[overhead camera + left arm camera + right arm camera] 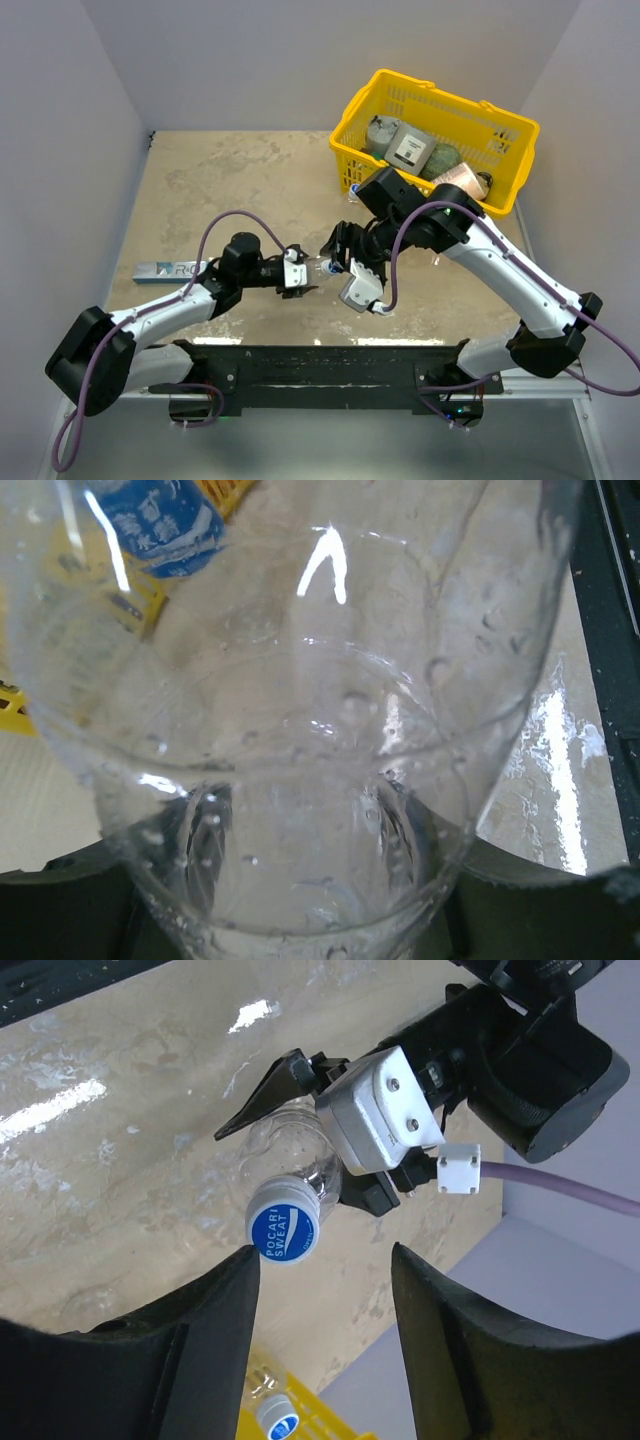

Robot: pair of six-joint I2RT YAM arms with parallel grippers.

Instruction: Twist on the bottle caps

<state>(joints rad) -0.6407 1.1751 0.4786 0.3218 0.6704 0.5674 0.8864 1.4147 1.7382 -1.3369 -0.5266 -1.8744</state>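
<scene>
Left pincer [298, 272]: clamped on bottle [300, 780].
Right pincer [325, 1257]: jaws apart; cap [284, 1230] just ahead of the tips, nearer the left finger, untouched.
Progress: cap sits on this bottle's neck; gripping and tightening judged outstanding.

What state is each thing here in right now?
bottle: gripped, lying sideways, capped.
cap: on the bottle's neck; tightness unclear.
left gripper: shut on the bottle.
right gripper: open, fingers flanking the cap, not touching.
basket: upright, holding cans.
</scene>
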